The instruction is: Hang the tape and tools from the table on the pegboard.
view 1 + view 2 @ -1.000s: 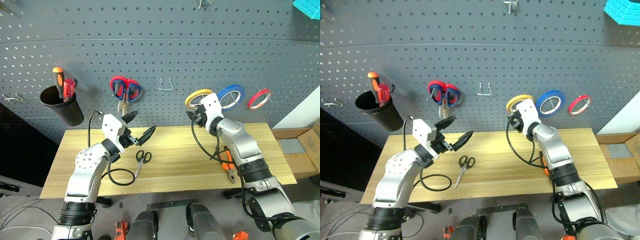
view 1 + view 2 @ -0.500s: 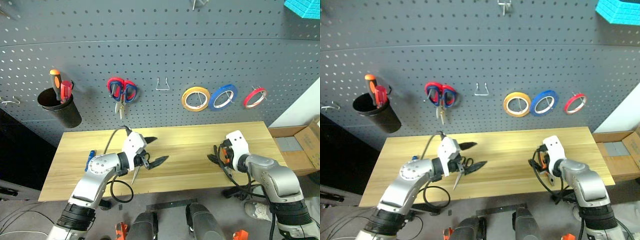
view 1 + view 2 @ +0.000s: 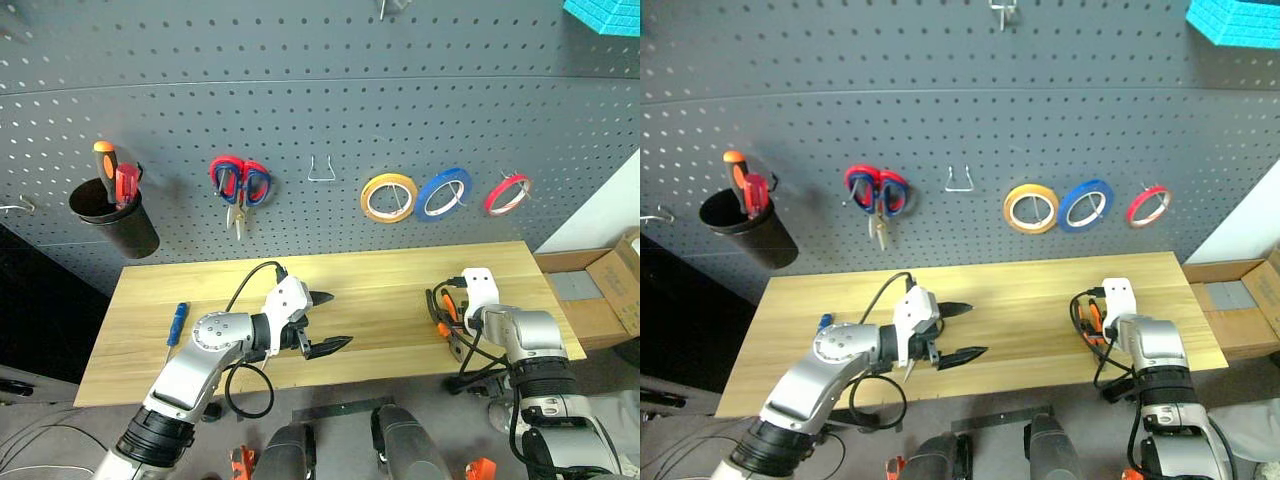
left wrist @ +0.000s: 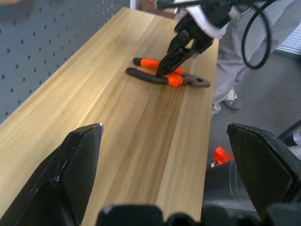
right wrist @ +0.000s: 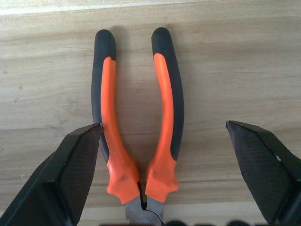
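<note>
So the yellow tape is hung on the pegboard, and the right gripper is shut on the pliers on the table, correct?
Not quite. The yellow tape does hang on the pegboard, but the right gripper is open, its fingers on either side of the pliers, which lie on the table. The right wrist view shows it.

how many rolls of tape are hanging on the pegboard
3, side by side on the pegboard right of the bare wire hook: yellow tape, blue roll, red roll farthest right.
</note>
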{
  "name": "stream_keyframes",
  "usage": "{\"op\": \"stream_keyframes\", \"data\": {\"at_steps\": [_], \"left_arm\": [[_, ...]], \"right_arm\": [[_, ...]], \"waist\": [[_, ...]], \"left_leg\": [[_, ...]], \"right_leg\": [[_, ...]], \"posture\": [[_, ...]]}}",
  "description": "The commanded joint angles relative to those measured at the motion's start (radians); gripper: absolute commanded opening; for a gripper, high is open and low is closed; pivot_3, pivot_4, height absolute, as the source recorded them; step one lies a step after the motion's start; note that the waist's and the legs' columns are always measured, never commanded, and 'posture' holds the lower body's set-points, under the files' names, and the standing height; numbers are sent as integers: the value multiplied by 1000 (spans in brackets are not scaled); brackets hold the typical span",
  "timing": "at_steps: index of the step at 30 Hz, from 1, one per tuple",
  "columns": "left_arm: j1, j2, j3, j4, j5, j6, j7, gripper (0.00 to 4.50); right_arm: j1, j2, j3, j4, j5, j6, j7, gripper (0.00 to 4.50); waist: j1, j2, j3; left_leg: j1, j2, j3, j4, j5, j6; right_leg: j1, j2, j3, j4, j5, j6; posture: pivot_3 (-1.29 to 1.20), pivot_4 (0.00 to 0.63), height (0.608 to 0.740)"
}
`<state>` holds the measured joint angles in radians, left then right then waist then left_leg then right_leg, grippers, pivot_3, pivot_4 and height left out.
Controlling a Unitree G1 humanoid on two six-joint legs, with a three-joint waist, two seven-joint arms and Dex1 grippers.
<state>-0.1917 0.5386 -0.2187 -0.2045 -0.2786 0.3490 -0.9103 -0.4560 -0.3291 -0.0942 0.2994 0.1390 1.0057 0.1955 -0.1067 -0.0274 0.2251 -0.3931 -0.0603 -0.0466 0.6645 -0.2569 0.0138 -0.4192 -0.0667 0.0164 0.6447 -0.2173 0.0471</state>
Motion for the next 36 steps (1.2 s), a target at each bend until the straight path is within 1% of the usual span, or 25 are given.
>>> {"op": "stream_keyframes", "data": {"at_steps": [1, 5, 11, 14, 18, 24, 29, 32, 35, 36], "left_arm": [[-1, 21, 44, -46, -29, 13, -8, 4500], [3, 34, 56, -46, -28, 16, -6, 4500], [23, 37, 66, -63, -30, 23, 7, 4500], [31, 37, 72, -69, -28, 25, 11, 4500], [34, 36, 77, -65, -24, 23, 13, 4500], [32, 34, 77, -64, -21, 24, 17, 4500], [38, 44, 84, -70, -23, 26, 19, 4500], [41, 47, 86, -73, -22, 27, 23, 4500], [39, 46, 88, -75, -19, 25, 32, 4500], [36, 45, 92, -75, -20, 26, 34, 4500]], "right_arm": [[-10, 12, -16, 47, 9, -13, 4, 4385], [-25, 18, -33, 54, 27, -4, 18, 4385], [-16, -7, -29, -40, 34, 19, 51, 4385], [-16, -20, -52, -106, 44, 71, 43, 4385], [-12, -32, -35, -142, 49, 145, 46, 4385], [-4, -27, 4, -88, 38, 150, 56, 4385], [-10, -23, 52, 1, 16, 91, 68, 4385], [-24, -13, 49, 64, 15, 51, 66, 4385], [-25, -14, 51, 75, 22, 41, 84, 3826], [-22, -19, 55, 70, 22, 42, 88, 3523]], "waist": [[-1, 0, 0], [0, 0, 0], [7, 1, 1], [11, 1, 1], [18, 1, 1], [19, 1, 1], [19, 1, 1], [19, 1, 1], [21, 1, 1], [22, 1, 1]], "left_leg": [[0, 0, 0, 0, 0, 0], [1, 0, 0, 1, 0, 0], [-3, 0, 0, -1, 0, 0], [-3, 0, 0, -1, 0, 0], [-3, 0, -1, -1, 0, 0], [-3, 0, -1, -1, 0, 0], [-3, 0, -1, -1, 0, 0], [-3, 0, 0, -1, 0, 0], [-3, 0, -1, 0, 0, 0], [-3, 0, -1, 0, 0, 0]], "right_leg": [[0, 0, 0, 0, 0, 0], [1, 1, 0, 0, 0, 0], [-3, 0, 0, 0, 0, 0], [-3, 0, 0, 0, 0, 0], [-3, 0, 0, 0, 0, 0], [-3, 0, 0, 0, 0, 0], [-3, 0, -1, -1, 0, 0], [-2, 0, -1, -1, 0, 0], [-2, 0, -1, -1, 0, 0], [-2, 0, -1, -1, 0, 0]], "posture": [[-159, 218, 740], [-149, 220, 740], [-141, 220, 740], [-140, 220, 740], [-143, 222, 740], [-136, 219, 740], [-122, 220, 740], [-116, 219, 740], [-110, 219, 740], [-111, 219, 740]]}}
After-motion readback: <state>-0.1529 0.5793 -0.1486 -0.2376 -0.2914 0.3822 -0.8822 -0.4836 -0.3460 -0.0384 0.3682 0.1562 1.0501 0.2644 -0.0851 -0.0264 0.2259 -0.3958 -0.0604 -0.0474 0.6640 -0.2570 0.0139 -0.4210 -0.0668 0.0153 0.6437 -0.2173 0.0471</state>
